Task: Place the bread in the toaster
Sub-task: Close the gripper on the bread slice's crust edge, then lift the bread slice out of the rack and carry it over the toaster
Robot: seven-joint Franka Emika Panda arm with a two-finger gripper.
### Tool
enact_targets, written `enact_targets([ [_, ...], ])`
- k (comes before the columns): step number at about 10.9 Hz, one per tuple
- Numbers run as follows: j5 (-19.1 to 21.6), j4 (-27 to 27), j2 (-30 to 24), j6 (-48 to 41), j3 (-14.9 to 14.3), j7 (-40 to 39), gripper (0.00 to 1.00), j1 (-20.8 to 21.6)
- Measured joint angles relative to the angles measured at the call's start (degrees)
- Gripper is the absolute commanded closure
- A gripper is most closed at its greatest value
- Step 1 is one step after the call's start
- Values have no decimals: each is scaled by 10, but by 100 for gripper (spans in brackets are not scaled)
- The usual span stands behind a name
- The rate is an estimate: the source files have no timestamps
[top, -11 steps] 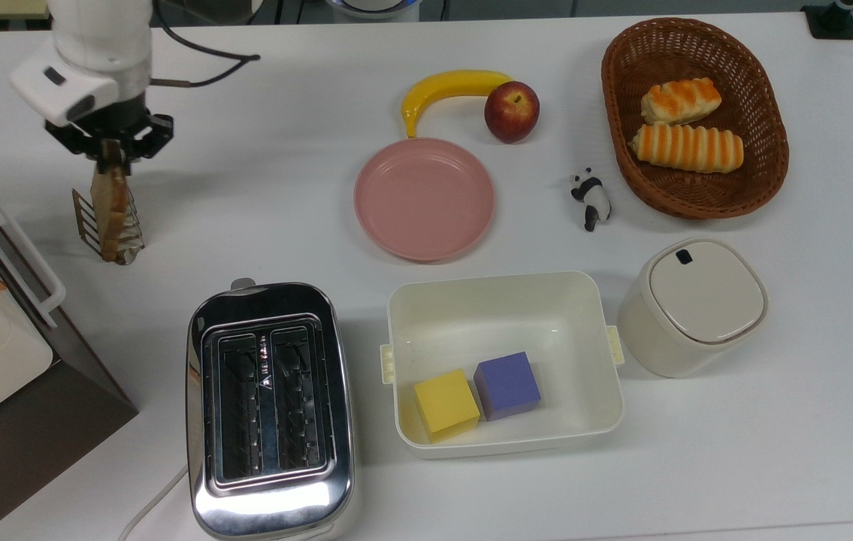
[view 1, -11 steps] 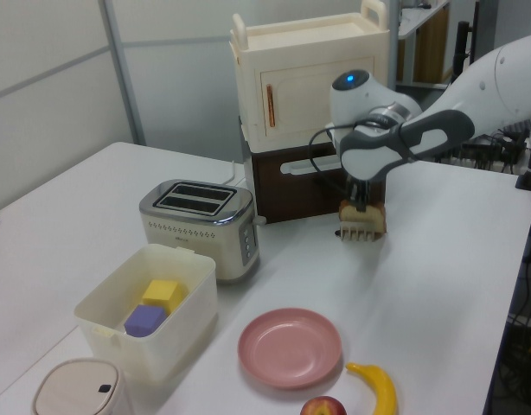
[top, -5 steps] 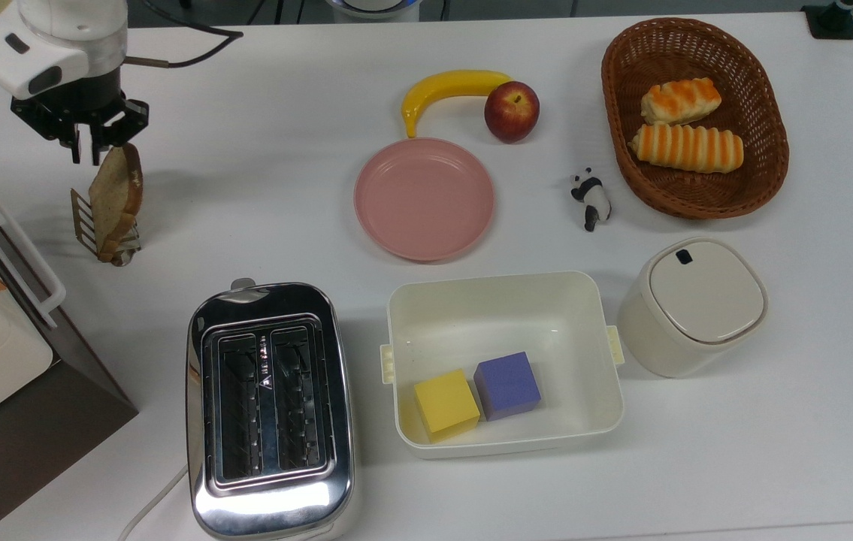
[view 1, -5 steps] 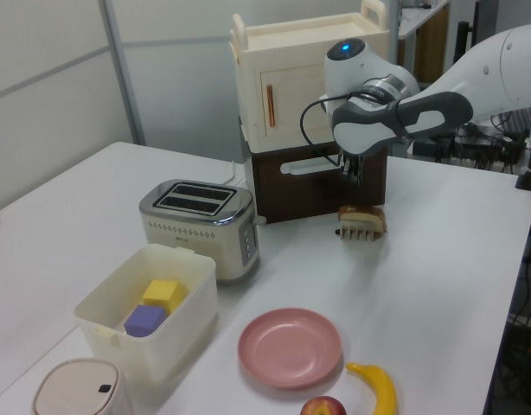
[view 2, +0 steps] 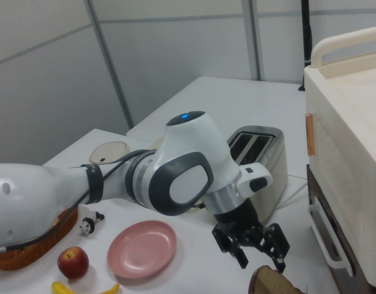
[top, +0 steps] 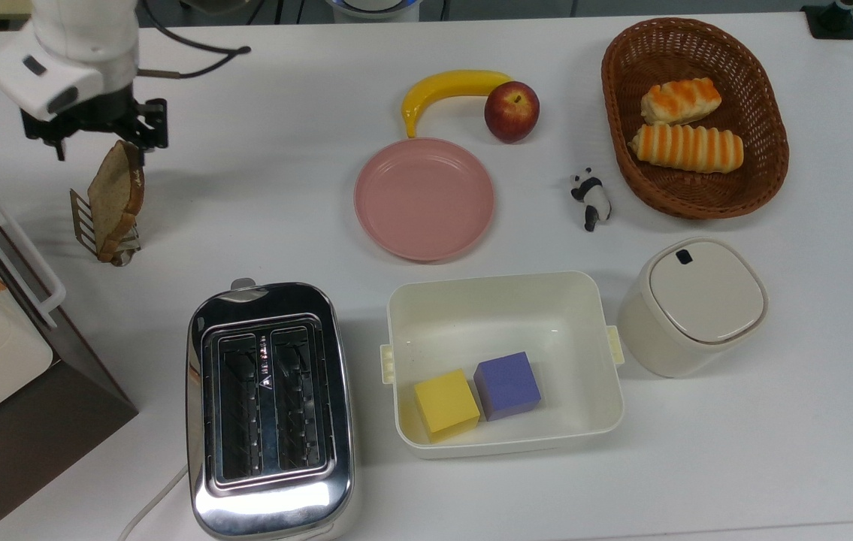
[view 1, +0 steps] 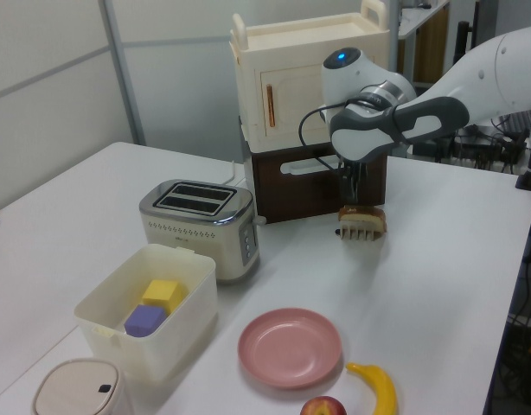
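Now that I've lifted off, the gripper [top: 99, 135] hangs wide and empty; bread [top: 116, 195] remains racked, ungrasped.

White table [top: 772, 466] holds toaster [top: 270, 409], plate [top: 424, 198], basket [top: 764, 173]

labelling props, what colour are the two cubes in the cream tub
One yellow cube and one purple cube, clearest in the top view.
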Motion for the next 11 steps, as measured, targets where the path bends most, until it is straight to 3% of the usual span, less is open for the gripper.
enact_targets([
  [1, 0, -1, 7, -9, 1, -2, 25, 4],
  [4, 0, -13, 24, -15, 1, -5, 90, 16],
  [5, 0, -13, 30, -15, 1, -5, 100, 18],
  [11, -1, 11, 32, -15, -9, -54, 100, 5],
])
